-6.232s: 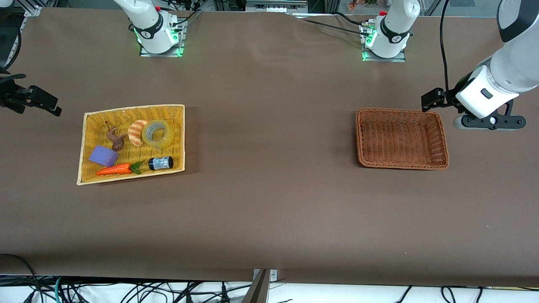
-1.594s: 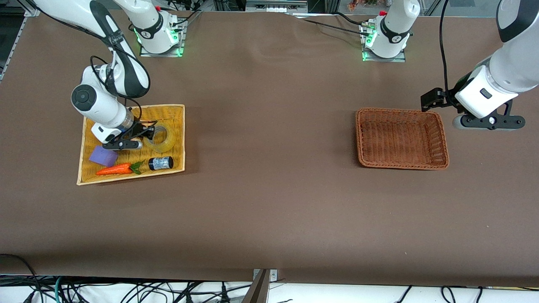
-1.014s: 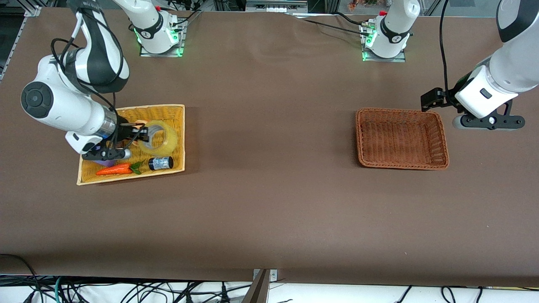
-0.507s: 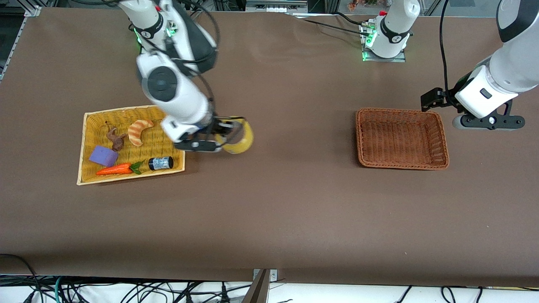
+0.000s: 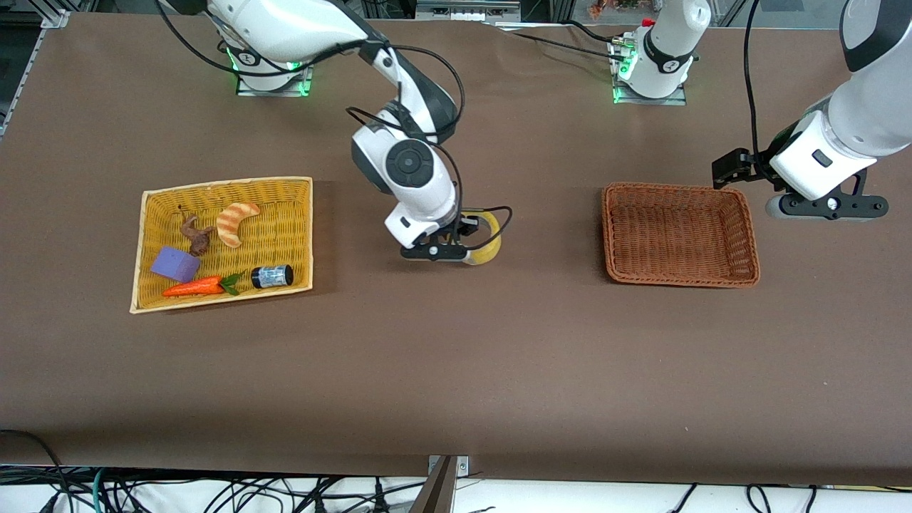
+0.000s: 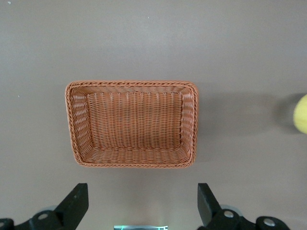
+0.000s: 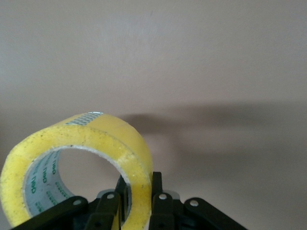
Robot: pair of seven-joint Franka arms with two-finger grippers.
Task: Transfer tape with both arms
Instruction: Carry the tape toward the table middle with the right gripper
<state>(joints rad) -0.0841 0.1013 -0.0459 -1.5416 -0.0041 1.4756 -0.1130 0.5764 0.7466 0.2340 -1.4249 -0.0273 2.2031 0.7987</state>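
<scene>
My right gripper [image 5: 467, 239] is shut on the tape [image 5: 489, 246], a yellowish ring-shaped roll, and holds it roughly flat over the middle of the table, between the two baskets. In the right wrist view the fingers [image 7: 162, 191] pinch the roll's wall [image 7: 96, 143], one inside the ring and one outside. My left gripper [image 5: 830, 206] is open and empty, and waits in the air beside the brown basket [image 5: 607, 235] at the left arm's end. The left wrist view looks down on that basket [image 6: 129, 84], with the fingers [image 6: 76, 201] spread wide and the tape [image 6: 302, 113] at the picture's edge.
A yellow basket [image 5: 228, 182] at the right arm's end holds a striped bread toy [image 5: 236, 222], a purple block [image 5: 175, 263], a carrot toy [image 5: 192, 287], a small black bottle [image 5: 272, 276] and a brown figure [image 5: 196, 236]. The brown basket has nothing in it.
My right gripper came in, closed on the tape in the yellow basket, lifted it out and carried it toward the table's middle. The left arm has not moved.
</scene>
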